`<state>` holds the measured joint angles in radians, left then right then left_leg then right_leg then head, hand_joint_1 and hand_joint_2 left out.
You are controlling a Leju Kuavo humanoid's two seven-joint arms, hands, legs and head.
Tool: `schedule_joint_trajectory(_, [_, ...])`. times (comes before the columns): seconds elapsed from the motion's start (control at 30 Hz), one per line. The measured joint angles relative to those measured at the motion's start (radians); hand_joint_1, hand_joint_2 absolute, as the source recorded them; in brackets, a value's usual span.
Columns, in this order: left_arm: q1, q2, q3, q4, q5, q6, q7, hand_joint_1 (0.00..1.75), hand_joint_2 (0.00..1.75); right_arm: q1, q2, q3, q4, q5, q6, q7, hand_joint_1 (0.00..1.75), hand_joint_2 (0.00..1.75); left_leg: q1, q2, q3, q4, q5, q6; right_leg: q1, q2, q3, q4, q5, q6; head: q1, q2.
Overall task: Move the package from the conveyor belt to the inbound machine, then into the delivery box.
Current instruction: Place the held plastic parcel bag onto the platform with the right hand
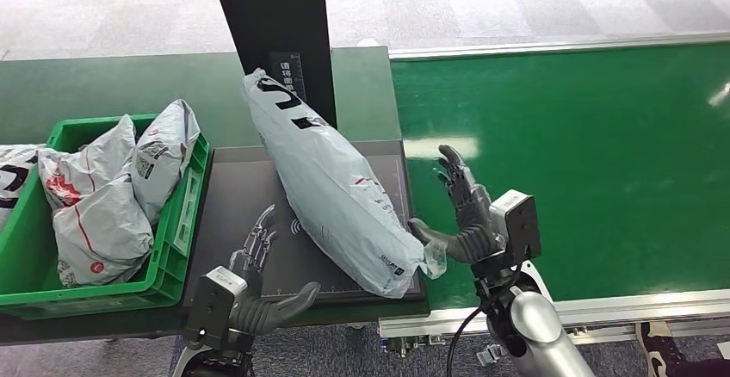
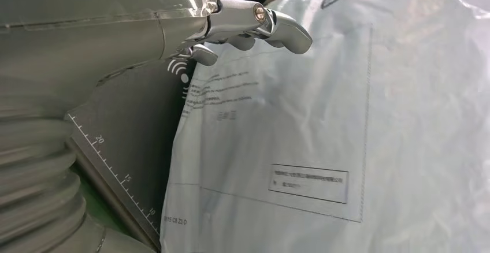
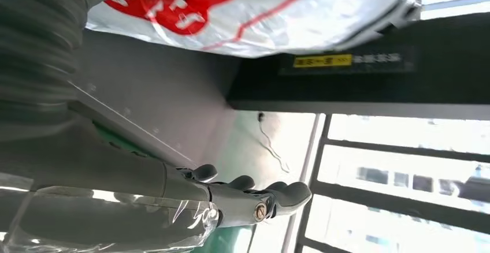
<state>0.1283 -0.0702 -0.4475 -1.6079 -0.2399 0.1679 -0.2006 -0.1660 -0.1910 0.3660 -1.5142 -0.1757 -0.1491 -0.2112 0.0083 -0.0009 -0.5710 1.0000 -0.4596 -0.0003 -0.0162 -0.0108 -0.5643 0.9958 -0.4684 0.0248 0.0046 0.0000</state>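
A long grey package (image 1: 331, 183) with black lettering lies slantwise on the dark platform of the inbound machine (image 1: 232, 188), its far end leaning on the machine's black post (image 1: 275, 33). My left hand (image 1: 258, 287) hovers over the platform's near left part with fingers spread, holding nothing, a short way from the package (image 2: 323, 137). My right hand (image 1: 460, 209) is beside the package's near right end, fingers spread and upright, thumb reaching toward the bag; I cannot tell if it touches. The right wrist view shows the package (image 3: 260, 10) from below with red print.
A green crate (image 1: 176, 222) with several grey packages stands left of the platform. The green conveyor belt (image 1: 585, 153) runs on the right, with a metal rail (image 1: 620, 308) along its near edge. Tiled floor lies beyond.
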Motion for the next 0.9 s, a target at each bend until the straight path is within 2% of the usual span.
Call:
schedule_joint_trajectory(0.23, [0.008, 0.0, 0.002, -0.001, -0.004, 0.003, 0.0, 0.0, 1.75, 0.05, 0.017, -0.057, -0.087, -0.01, 0.001, -0.022, 0.0, 1.75, 0.0, 0.0, 0.0, 0.0, 0.0, 0.0, 0.0, 0.0, 0.0, 0.0, 0.0, 0.0, 0.0, 0.0])
schedule_joint_trajectory(0.57, [0.043, -0.001, 0.013, -0.018, -0.029, 0.012, 0.001, 0.0, 1.75, 0.09, 0.063, -0.1, -0.142, 0.036, 0.054, -0.027, 0.0, 1.75, 0.0, 0.0, 0.0, 0.0, 0.0, 0.0, 0.0, 0.0, 0.0, 0.0, 0.0, 0.0, 0.0, 0.0])
schedule_joint_trajectory(0.77, [0.06, -0.004, 0.035, -0.046, -0.053, 0.015, 0.004, 0.0, 1.75, 0.097, 0.083, -0.116, -0.151, 0.048, 0.064, -0.027, 0.0, 1.75, 0.0, 0.0, 0.0, 0.0, 0.0, 0.0, 0.0, 0.0, 0.0, 0.0, 0.0, 0.0, 0.0, 0.0])
schedule_joint_trajectory(0.9, [0.065, -0.006, 0.071, -0.077, -0.106, 0.05, -0.003, 0.0, 1.75, 0.115, 0.087, -0.133, -0.173, 0.05, 0.052, -0.024, 0.0, 1.75, 0.0, 0.0, 0.0, 0.0, 0.0, 0.0, 0.0, 0.0, 0.0, 0.0, 0.0, 0.0, 0.0, 0.0])
